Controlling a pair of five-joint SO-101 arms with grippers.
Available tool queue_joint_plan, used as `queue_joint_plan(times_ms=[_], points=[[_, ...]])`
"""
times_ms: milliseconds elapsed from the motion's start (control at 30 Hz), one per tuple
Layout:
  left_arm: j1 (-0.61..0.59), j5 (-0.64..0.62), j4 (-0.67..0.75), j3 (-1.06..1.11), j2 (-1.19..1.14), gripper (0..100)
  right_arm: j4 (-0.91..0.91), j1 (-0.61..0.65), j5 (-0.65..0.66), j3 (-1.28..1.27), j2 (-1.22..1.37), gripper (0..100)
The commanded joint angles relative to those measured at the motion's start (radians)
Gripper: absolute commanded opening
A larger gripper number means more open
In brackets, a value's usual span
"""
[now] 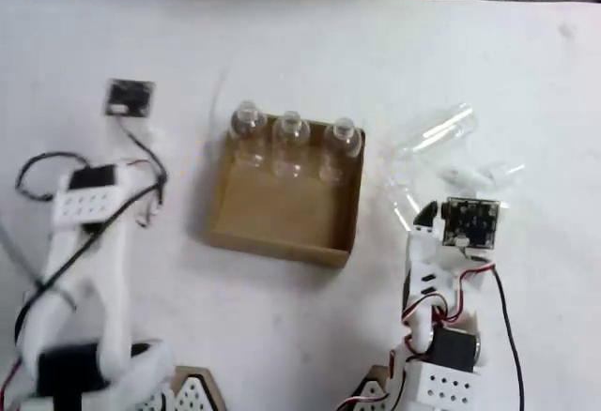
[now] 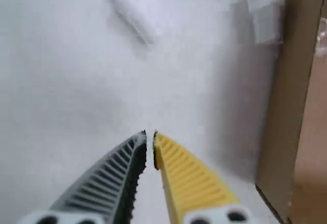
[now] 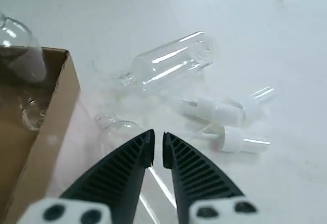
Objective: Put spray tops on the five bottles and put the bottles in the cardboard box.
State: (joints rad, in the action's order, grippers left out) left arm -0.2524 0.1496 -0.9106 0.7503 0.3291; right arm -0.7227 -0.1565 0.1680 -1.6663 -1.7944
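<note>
Three bottles [image 1: 289, 131] are standing upright in the box [image 1: 278, 242], along its far wall. Right of it, a fourth bottle [image 3: 168, 65] is lying on the surface [image 1: 376, 45], its neck pointing boxward, with spray tops [image 3: 219, 109] beside it. The left pincer [image 2: 149, 136] and right pincer [image 3: 158, 134] are hovering clenched, empty

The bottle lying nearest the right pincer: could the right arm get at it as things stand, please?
Probably yes: the bottle lies on the table right by the right pincer, with nothing between them.
</note>
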Motion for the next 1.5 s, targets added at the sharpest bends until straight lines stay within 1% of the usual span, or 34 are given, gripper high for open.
queue_joint_plan(times_ms=[0, 67, 200, 300, 400, 533, 633, 767, 900, 967, 1067, 1200, 1400, 1467], points=[[0.111, -0.072, 0.003, -0.064, -0.145, 3, -0.053, 0.054, 0.015, 0.044, 0.002, 1.7], [0.154, -0.087, 0.003, -0.063, -0.157, 3, -0.108, 0.061, 0.015, 0.077, 0.002, 1.7], [0.231, -0.118, -0.003, -0.060, -0.157, 3, -0.153, 0.061, 0.015, 0.115, 0.002, 1.7], [0.251, -0.144, -0.003, -0.054, -0.162, 3, -0.182, 0.061, 0.011, 0.163, 0.041, 1.6], [0.251, -0.149, -0.003, -0.054, -0.162, 3, -0.177, 0.068, 0.009, 0.221, 0.154, 1.6], [0.251, -0.149, -0.003, -0.052, -0.163, 3, -0.117, 0.073, 0.008, 0.310, 0.414, 1.6], [0.246, -0.150, 0.003, -0.052, -0.163, 3, -0.050, 0.036, 0.008, 0.354, 0.601, 1.6], [0.252, -0.152, 0.000, -0.052, -0.163, 3, 0.061, 0.008, 0.012, 0.365, 0.743, 1.6], [0.285, -0.230, -0.002, -0.040, -0.163, 3, 0.116, 0.008, 0.014, 0.364, 0.799, 1.6], [0.315, -0.249, 0.005, -0.023, -0.162, 3, 0.136, 0.008, 0.014, 0.364, 0.817, 1.6], [0.358, -0.249, 0.005, -0.018, -0.162, 3, 0.140, 0.010, 0.015, 0.364, 0.826, 1.6], [0.383, -0.250, 0.005, -0.023, -0.162, 3, 0.140, 0.010, 0.015, 0.364, 0.829, 1.6], [0.380, -0.249, -0.011, -0.015, -0.156, 3, 0.140, 0.010, 0.015, 0.364, 0.831, 1.6], [0.372, -0.249, -0.049, -0.031, -0.153, 3, 0.140, 0.007, 0.015, 0.364, 0.831, 1.7]])
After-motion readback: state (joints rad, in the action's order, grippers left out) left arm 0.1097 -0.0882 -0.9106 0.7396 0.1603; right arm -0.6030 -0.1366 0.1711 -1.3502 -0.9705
